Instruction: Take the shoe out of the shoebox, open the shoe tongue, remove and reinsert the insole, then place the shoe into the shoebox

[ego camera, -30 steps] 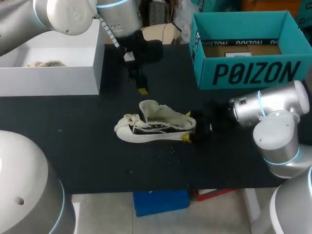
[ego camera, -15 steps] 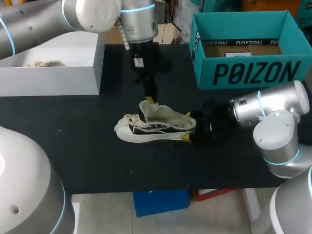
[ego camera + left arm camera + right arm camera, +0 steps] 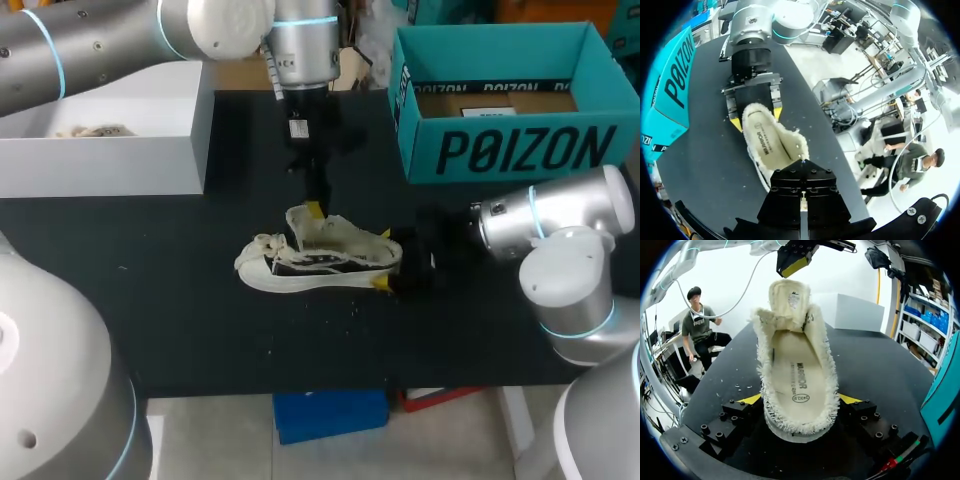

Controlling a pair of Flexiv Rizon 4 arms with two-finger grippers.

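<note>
Black desk (image 3: 180,300), with the teal shoebox (image 3: 500,150) open at its far right. The shoe (image 3: 300,265) stands mid-desk, outside the box, its insole (image 3: 797,375) showing. The right gripper (image 3: 384,258) has its fingers pinching the heel from both sides. The left gripper (image 3: 315,205) hovers just over the raised tongue (image 3: 789,300), closed.

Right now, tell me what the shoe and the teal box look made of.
Shoe: cream woven fabric, probably canvas, with a matte finish. Its collar edge is frayed into loose threads.
Box: likely cardboard, matte teal with dark print. It has thin flat walls and a plain brown floor inside.
</note>
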